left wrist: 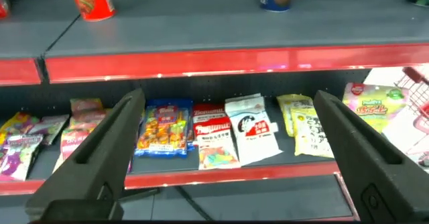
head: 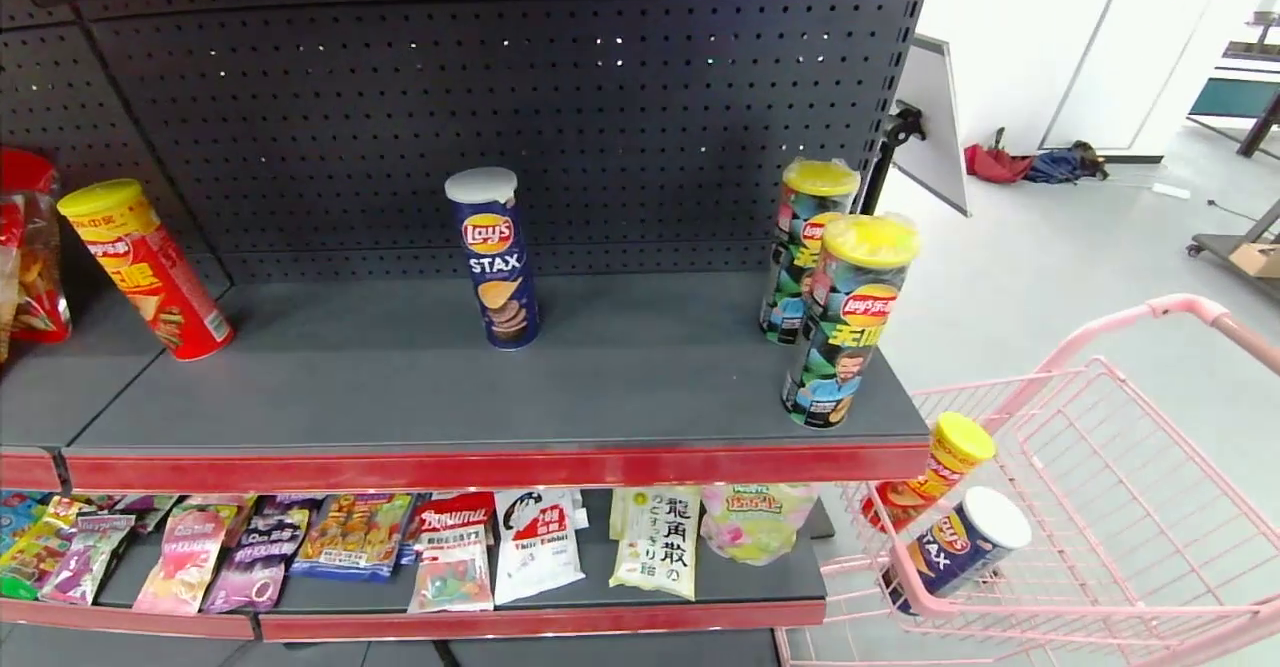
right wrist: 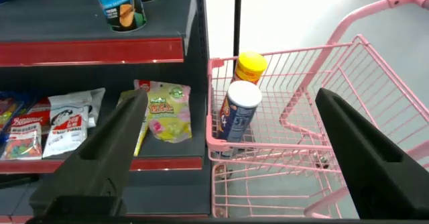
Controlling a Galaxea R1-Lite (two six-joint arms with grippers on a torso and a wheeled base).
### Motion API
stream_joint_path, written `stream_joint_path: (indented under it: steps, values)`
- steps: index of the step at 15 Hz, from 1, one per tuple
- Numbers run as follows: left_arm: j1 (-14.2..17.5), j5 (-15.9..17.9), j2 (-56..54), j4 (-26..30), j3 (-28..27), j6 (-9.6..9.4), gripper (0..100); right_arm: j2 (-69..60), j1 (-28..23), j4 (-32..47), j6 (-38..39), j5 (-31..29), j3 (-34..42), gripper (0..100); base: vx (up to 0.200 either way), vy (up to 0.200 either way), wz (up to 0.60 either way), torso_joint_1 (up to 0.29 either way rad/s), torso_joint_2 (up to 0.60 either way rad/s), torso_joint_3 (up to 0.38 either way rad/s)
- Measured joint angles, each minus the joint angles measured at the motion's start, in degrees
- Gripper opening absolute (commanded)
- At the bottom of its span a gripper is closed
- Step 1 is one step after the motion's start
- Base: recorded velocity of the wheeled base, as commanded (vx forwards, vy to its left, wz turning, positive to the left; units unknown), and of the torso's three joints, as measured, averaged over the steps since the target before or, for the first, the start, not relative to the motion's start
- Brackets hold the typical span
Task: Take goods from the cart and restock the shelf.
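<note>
In the pink cart (head: 1100, 417) lie two chip cans, tilted: a red one with a yellow lid (head: 930, 472) and a blue one with a white lid (head: 960, 542). My right gripper (right wrist: 231, 96) is open, held short of the cart (right wrist: 335, 117) and a little above it, facing the blue can (right wrist: 238, 110) and the yellow-lidded can (right wrist: 249, 68). My left gripper (left wrist: 228, 98) is open and holds nothing, facing the lower shelf of snack bags (left wrist: 241, 127). The upper shelf (head: 400, 387) holds a blue can (head: 495, 257), a red can (head: 145, 267) and two green-black cans (head: 850, 322).
The upper shelf has wide bare stretches between its cans. Its red front edge (head: 500, 467) juts over the lower shelf, where several snack bags (head: 540, 542) lie. The cart stands just right of the shelf end. Open floor lies beyond it.
</note>
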State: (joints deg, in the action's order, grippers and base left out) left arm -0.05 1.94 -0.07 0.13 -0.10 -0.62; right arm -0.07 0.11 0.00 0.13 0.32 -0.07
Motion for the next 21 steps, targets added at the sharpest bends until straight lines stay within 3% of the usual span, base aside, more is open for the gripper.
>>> stream_joint_path:
  steps: [8, 13, 21]
  values:
    - [0.0, 0.1, 0.0, 0.0, 0.0, 0.00, 100, 0.0, 0.0, 0.1, 0.2, -0.1, 0.0, 100, 0.000, 0.000, -0.60, 0.003, 0.00, 0.004]
    - [0.0, 0.1, 0.0, -0.1, 0.0, 0.00, 100, 0.0, 0.0, 0.1, 0.0, -0.1, 0.0, 100, 0.000, 0.000, 0.00, -0.019, 0.04, 0.024]
    - [0.0, 0.1, 0.0, -0.1, 0.0, 0.09, 100, 0.0, 0.0, 0.1, 0.2, -0.2, 0.0, 100, 0.000, 0.000, 0.00, -0.143, 0.34, 0.193]
